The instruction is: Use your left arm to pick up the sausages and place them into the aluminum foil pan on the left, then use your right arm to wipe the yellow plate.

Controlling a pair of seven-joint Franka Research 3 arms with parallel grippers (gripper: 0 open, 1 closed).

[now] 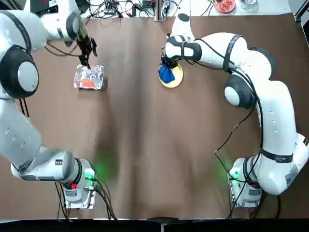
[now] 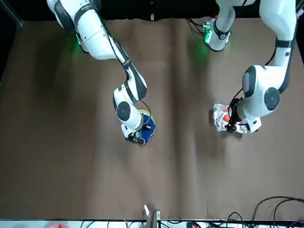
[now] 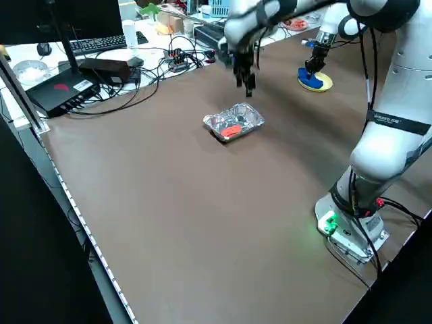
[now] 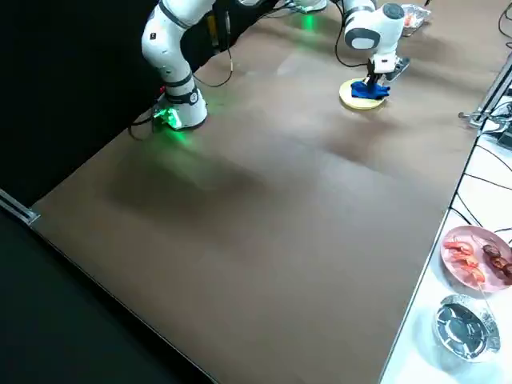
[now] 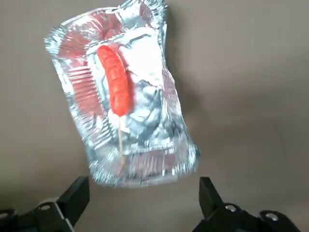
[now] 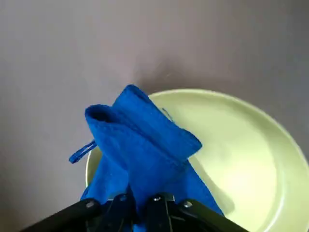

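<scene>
The sausages (image 5: pixel 116 86) lie inside the aluminum foil pan (image 5: pixel 145 145), a single red-orange piece on a thin stick, resting toward one end of the crinkled tray. In the top view the pan (image 1: pixel 89 77) sits on the brown table (image 1: pixel 145 145) at about 10 o'clock from the table centre. The left gripper (image 1: pixel 86 54) hangs above the table just past the pan's far edge, at 12 o'clock from it; its fingers (image 5: pixel 72 198) are spread apart and hold nothing.

The yellow plate (image 1: pixel 176 77) lies at about 1 o'clock from the table centre, well apart from the pan. The right gripper (image 1: pixel 167 63) stands over the plate with its fingers pressed together on a blue cloth (image 6: pixel 145 150). The cloth rests on the plate (image 6: pixel 241 159) and overhangs one edge.
</scene>
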